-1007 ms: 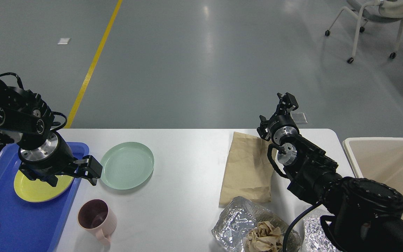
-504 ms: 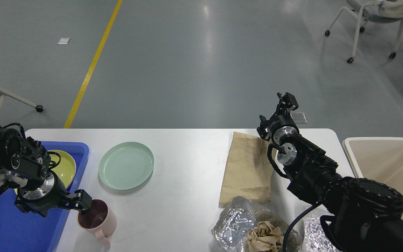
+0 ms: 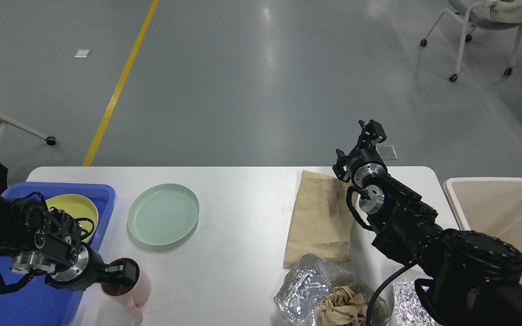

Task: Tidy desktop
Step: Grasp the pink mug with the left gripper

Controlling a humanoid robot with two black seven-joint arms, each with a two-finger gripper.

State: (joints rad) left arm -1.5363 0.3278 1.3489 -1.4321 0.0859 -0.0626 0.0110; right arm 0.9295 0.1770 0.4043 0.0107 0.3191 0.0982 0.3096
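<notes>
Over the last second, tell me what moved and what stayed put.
The left gripper left the yellow plate in the blue tray and swung back toward me, down to the pink mug; a finger now sits at its mouth, grasp unclear. Right gripper, green plate, paper bag and foil containers are unchanged.

A: What is sitting at the left?
B: A yellow plate (image 3: 73, 209) is lying in the blue tray (image 3: 43, 308); a green plate (image 3: 163, 214) is resting just beside it, a pink mug (image 3: 129, 285) standing nearer.
A: And right?
B: A brown paper bag (image 3: 320, 222) is lying flat, foil containers (image 3: 308, 290) touching it, a cream bin (image 3: 505, 217) standing beyond.
</notes>
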